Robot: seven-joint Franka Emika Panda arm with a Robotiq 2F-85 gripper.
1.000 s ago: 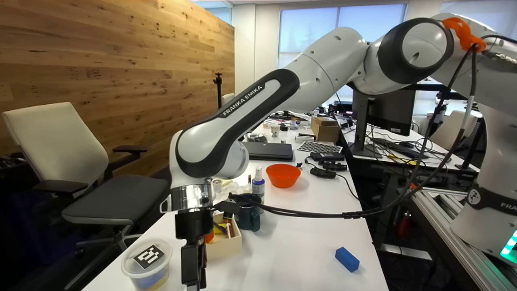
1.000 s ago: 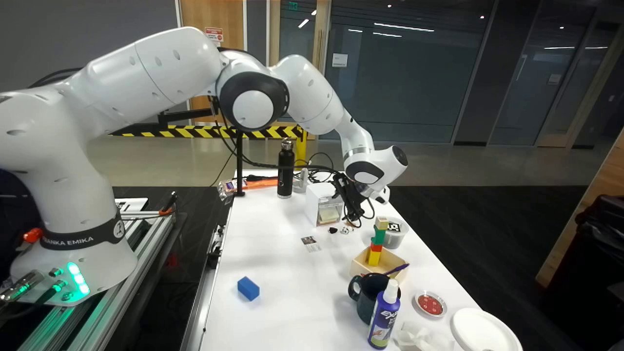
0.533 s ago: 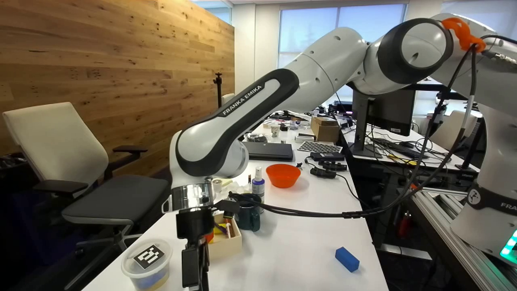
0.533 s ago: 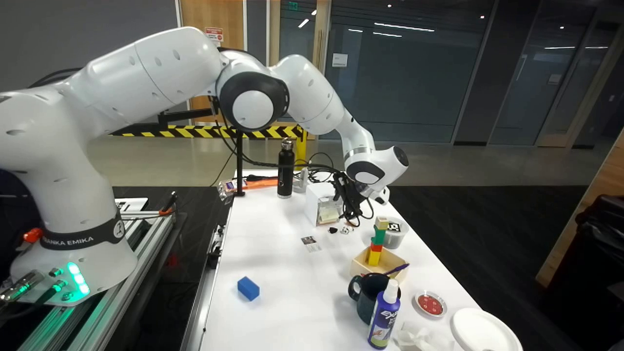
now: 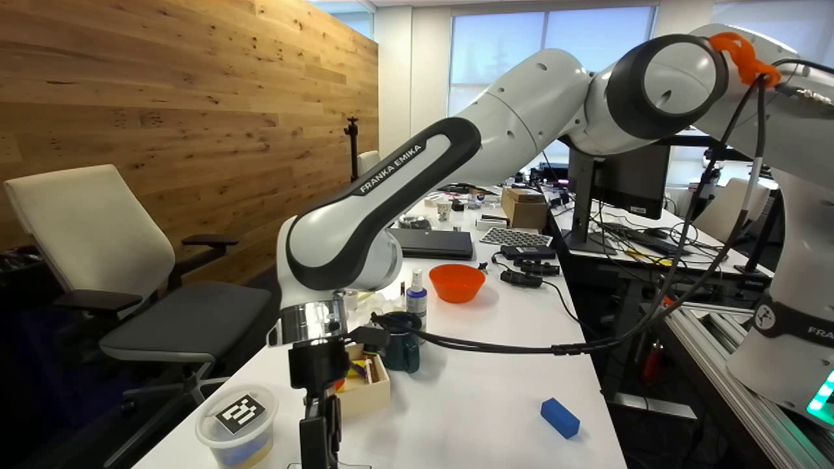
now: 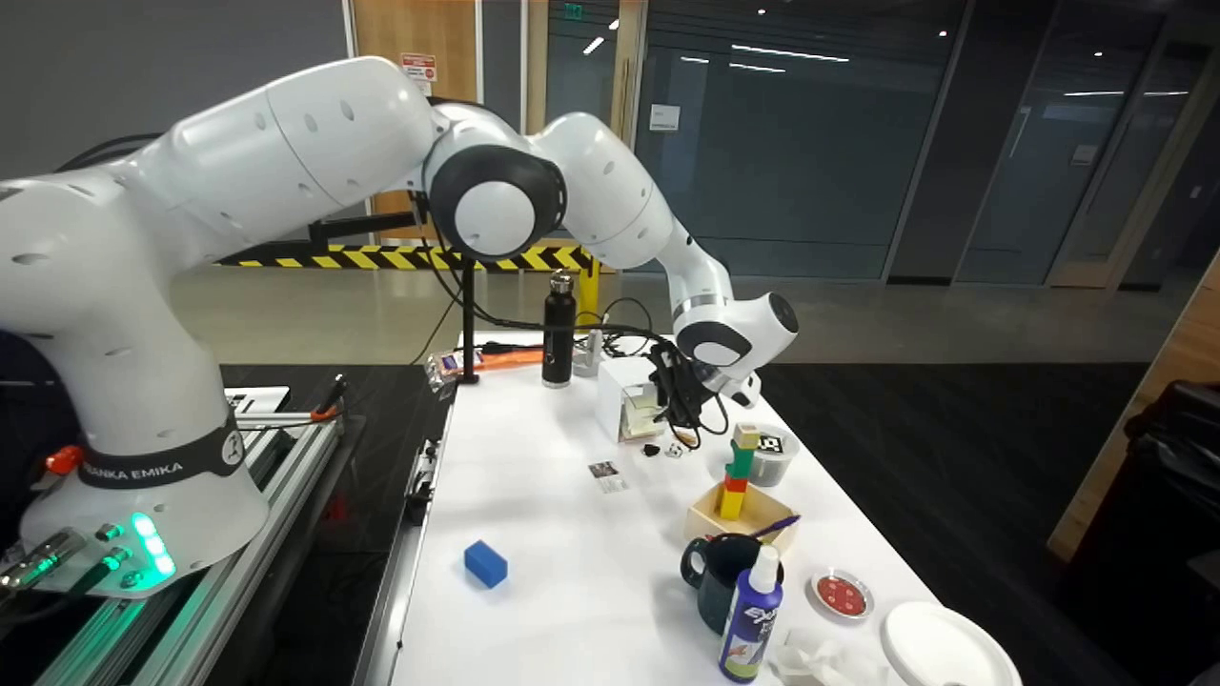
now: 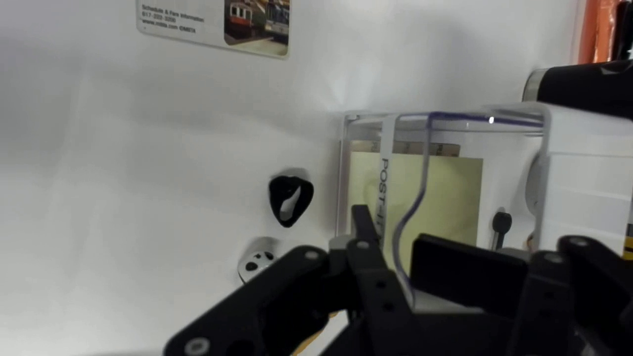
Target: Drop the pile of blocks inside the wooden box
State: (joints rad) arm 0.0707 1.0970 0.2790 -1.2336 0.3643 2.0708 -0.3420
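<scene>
See pile of blocks (image 6: 739, 470) stacked upright, apparently inside wooden box (image 5: 368, 396); judge toppling perhaps left to do; note pincer (image 7: 396, 243) narrowly parted, seemingly holding nothing

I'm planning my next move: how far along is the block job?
Looks not done yet: the pile of blocks still stands inside the wooden box.
In hand: nothing visible; the gripper is closing near the Post-it dispenser.
Left, perhaps: toppling the pile, as it stands stacked upright, if that drop is meant.
</scene>
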